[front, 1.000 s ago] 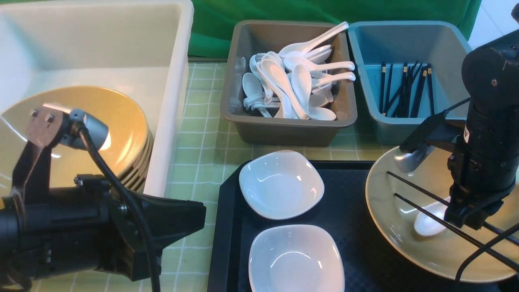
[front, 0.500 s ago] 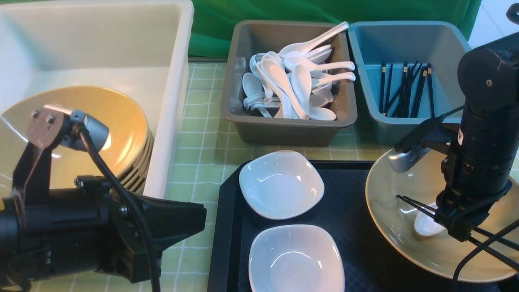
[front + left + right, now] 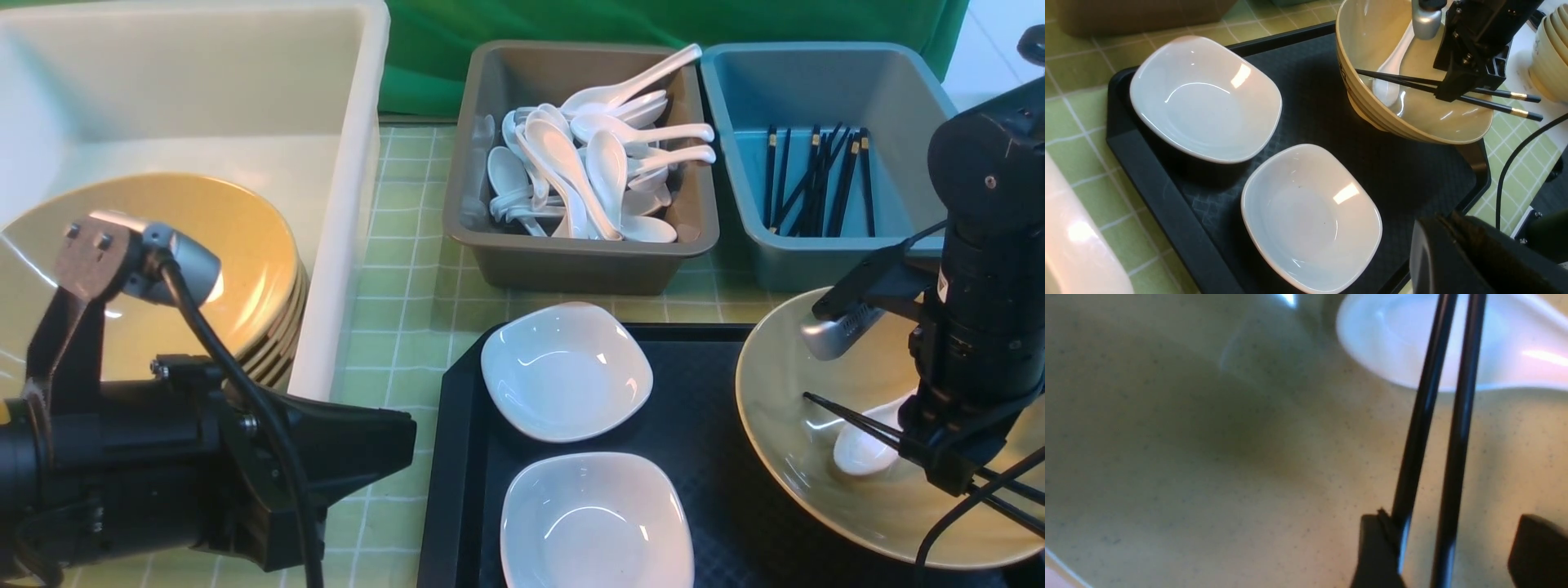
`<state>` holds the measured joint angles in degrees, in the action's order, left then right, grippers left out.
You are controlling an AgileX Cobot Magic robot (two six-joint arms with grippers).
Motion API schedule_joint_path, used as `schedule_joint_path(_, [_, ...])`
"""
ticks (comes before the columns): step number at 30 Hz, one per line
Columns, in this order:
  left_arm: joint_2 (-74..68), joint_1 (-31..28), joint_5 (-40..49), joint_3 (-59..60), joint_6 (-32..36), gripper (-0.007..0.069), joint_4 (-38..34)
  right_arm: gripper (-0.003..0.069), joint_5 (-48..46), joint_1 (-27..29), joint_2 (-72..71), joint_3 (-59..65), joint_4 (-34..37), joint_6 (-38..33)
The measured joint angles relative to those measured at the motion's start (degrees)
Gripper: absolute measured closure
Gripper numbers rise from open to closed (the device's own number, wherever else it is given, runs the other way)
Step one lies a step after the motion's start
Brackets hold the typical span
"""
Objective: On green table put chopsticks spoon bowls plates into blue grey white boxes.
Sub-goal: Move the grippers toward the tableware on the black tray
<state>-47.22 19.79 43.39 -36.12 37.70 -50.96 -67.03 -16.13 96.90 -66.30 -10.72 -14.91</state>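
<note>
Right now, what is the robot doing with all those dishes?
The robot is tidying up. Its right claw is down in the tan bowl on the black tray, jaws open around two black chopsticks lying over a white spoon. The left claw is shut and holds nothing. Two small white plates wait on the tray.

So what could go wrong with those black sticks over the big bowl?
The right gripper has its jaws apart around both chopsticks. Only one stick touches a jaw, so closing might catch just one or cross them. The spoon lies just beneath in the bowl, so pushing lower could knock it.
</note>
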Motion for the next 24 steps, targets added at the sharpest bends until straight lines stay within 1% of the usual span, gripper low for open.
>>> schedule_joint_path(3, [0.0, 0.0, 0.0, 0.0, 0.0, 0.0627, 0.0, 0.0294, 0.0, 0.4, 0.4, 0.2, 0.0, 0.0])
schedule_joint_path(6, [0.0, 0.0, 0.0, 0.0, 0.0, 0.0627, 0.0, 0.0377, 0.0, 0.5, 0.4, 0.3, 0.3, 0.0])
schedule_joint_path(7, [0.0, 0.0, 0.0, 0.0, 0.0, 0.0627, 0.0, 0.0377, 0.0, 0.5, 0.4, 0.3, 0.3, 0.0])
schedule_joint_path(8, [0.0, 0.0, 0.0, 0.0, 0.0, 0.0627, 0.0, 0.0455, 0.0, 0.5, 0.4, 0.3, 0.9, -0.3])
schedule_joint_path(9, [0.0, 0.0, 0.0, 0.0, 0.0, 0.0627, 0.0, 0.0464, 0.0, 0.5, 0.4, 0.3, 0.9, -0.3])
schedule_joint_path(10, [0.0, 0.0, 0.0, 0.0, 0.0, 0.0627, 0.0, 0.0531, 0.0, 0.5, 0.4, 0.3, 1.5, -0.7])
schedule_joint_path(11, [0.0, 0.0, 0.0, 0.0, 0.0, 0.0627, 0.0, 0.0545, 0.0, 0.5, 0.4, 0.3, 1.6, -0.8])
schedule_joint_path(24, [0.0, 0.0, 0.0, 0.0, 0.0, 0.0627, 0.0, 0.0546, 0.0, 0.5, -0.5, 0.5, 2.4, -1.7])
